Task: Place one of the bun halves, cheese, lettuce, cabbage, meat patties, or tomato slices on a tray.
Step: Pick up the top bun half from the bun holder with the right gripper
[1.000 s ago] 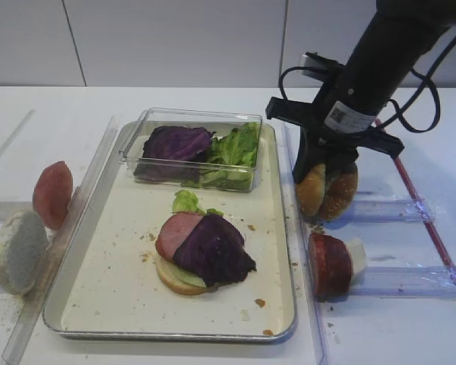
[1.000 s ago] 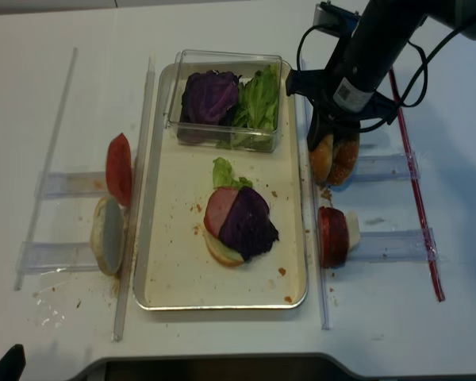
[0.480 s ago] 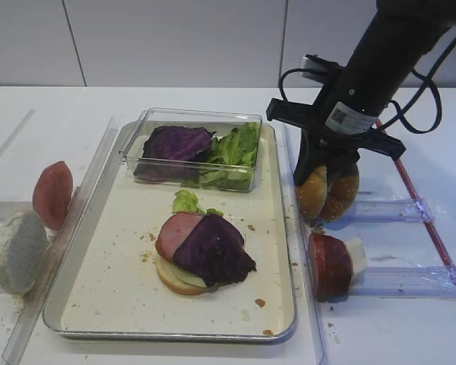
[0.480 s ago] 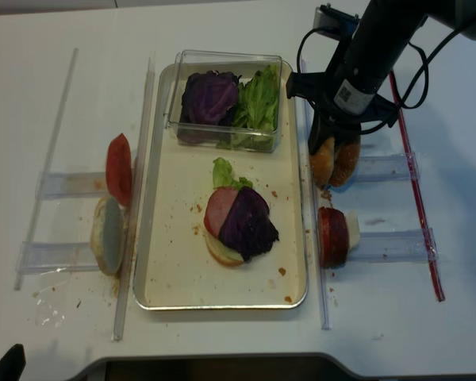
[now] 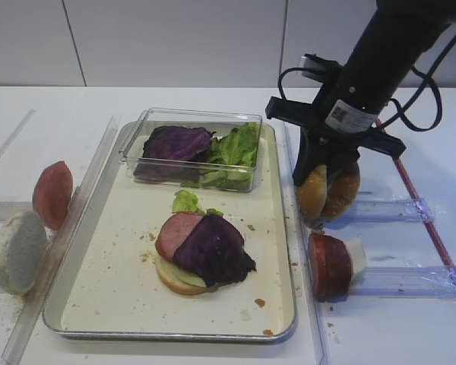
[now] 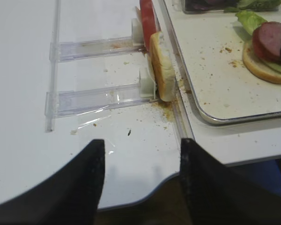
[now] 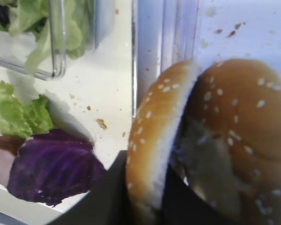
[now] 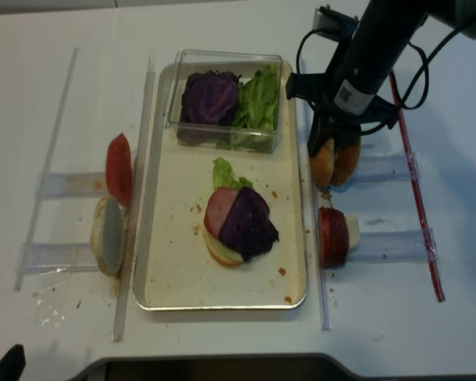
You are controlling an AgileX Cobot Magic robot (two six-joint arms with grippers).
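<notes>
Two sesame-seeded bun halves stand on edge just right of the tray (image 5: 167,332). My right gripper (image 5: 318,169) reaches down from above and is shut on the left bun half (image 5: 311,192). In the right wrist view its dark fingers (image 7: 107,187) pinch that bun half (image 7: 152,150) from both sides, and the other bun half (image 7: 234,140) leans against it. On the tray (image 8: 166,262) lies a stack (image 5: 205,251) of bun bottom, lettuce, meat patty and purple cabbage. My left gripper (image 6: 140,154) hangs open over the table's front edge, holding nothing.
A clear box (image 5: 137,144) at the tray's far end holds cabbage (image 5: 175,143) and lettuce (image 5: 235,148). A red slice (image 5: 330,264) with a pale slice behind it stands in the near right rack. Left of the tray stand a tomato slice (image 5: 52,194) and a pale disc (image 5: 17,251).
Almost nothing has moved. The right gripper stays at the two bun halves, its jaws pressed on the left one. The left gripper has not moved.
</notes>
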